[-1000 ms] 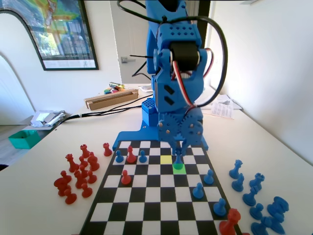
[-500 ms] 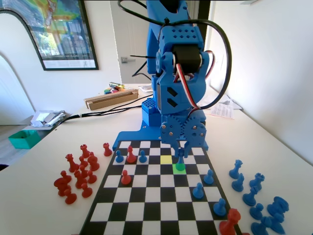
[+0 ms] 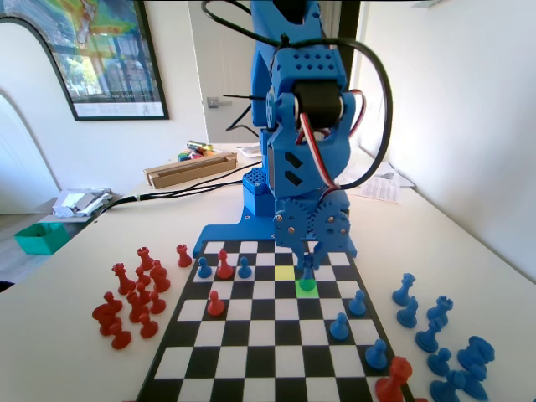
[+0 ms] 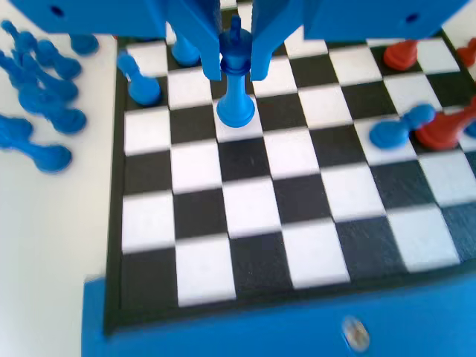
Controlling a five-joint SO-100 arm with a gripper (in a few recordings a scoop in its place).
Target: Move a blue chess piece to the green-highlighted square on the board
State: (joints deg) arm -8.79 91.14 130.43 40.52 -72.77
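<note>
The blue chess piece [image 4: 236, 82] stands upright on the green-highlighted square [image 3: 307, 287] of the board [image 4: 253, 223], directly under the gripper [image 4: 236, 71], its pointed top rising between the two jaws. In the wrist view the jaws sit close on either side of the piece's upper stem, narrowly parted; whether they touch it cannot be told. In the fixed view the gripper [image 3: 308, 258] hangs low over the piece [image 3: 307, 273]. Compared with a second ago, the arm and the piece have hardly moved.
</note>
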